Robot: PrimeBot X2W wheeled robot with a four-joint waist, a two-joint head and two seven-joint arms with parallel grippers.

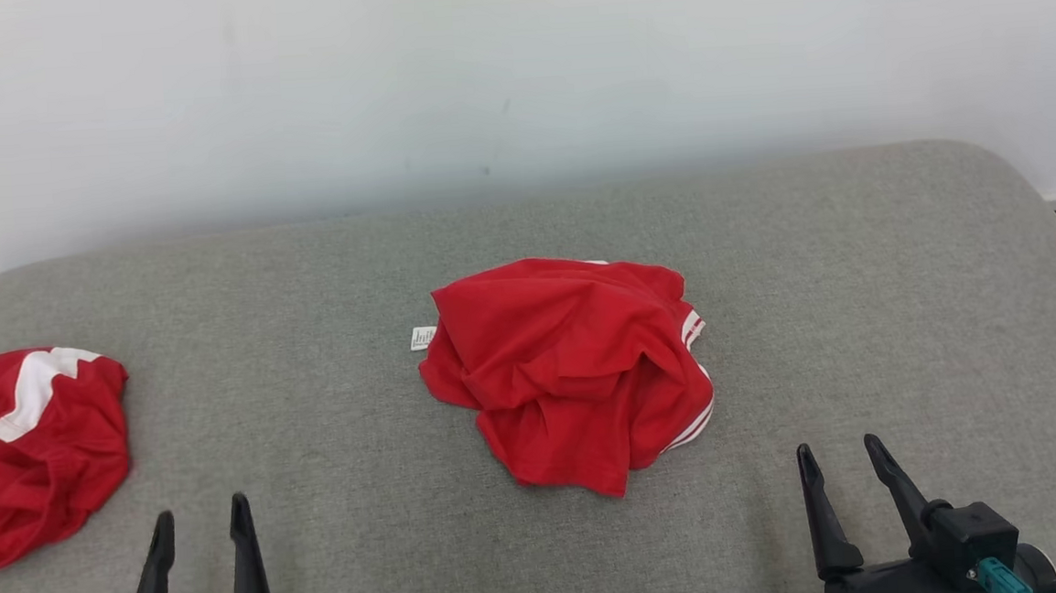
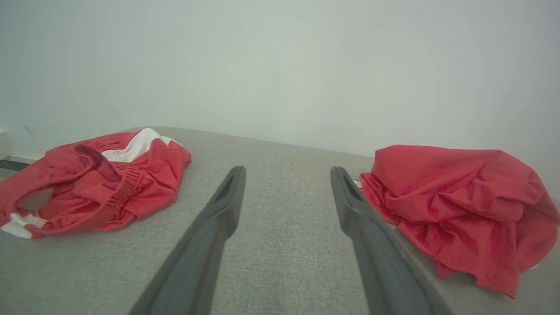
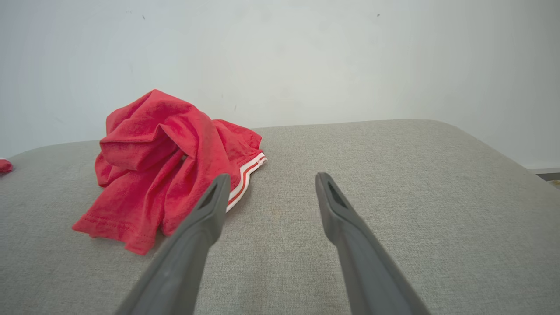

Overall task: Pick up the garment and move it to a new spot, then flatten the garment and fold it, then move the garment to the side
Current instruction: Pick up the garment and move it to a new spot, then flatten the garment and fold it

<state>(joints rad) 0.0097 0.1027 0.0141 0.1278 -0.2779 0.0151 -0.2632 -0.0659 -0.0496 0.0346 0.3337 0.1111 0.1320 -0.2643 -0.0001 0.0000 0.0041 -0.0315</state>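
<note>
A crumpled red garment (image 1: 572, 373) with white stripes at one hem and a small white label lies in a heap at the middle of the grey cushioned surface (image 1: 858, 295). The left wrist view has the garment (image 2: 459, 205) at right, and in the right wrist view the garment (image 3: 168, 164) is at left. My left gripper (image 1: 201, 518) is low at the near left, open and empty, well short of the heap. My right gripper (image 1: 840, 456) is at the near right, open and empty, a short way right of the heap's near edge.
A second red garment (image 1: 29, 451) with a white panel lies bunched at the surface's left edge, also at left as the second garment (image 2: 94, 179) in the left wrist view. A pale wall (image 1: 515, 77) rises behind. The surface drops off at the far right corner.
</note>
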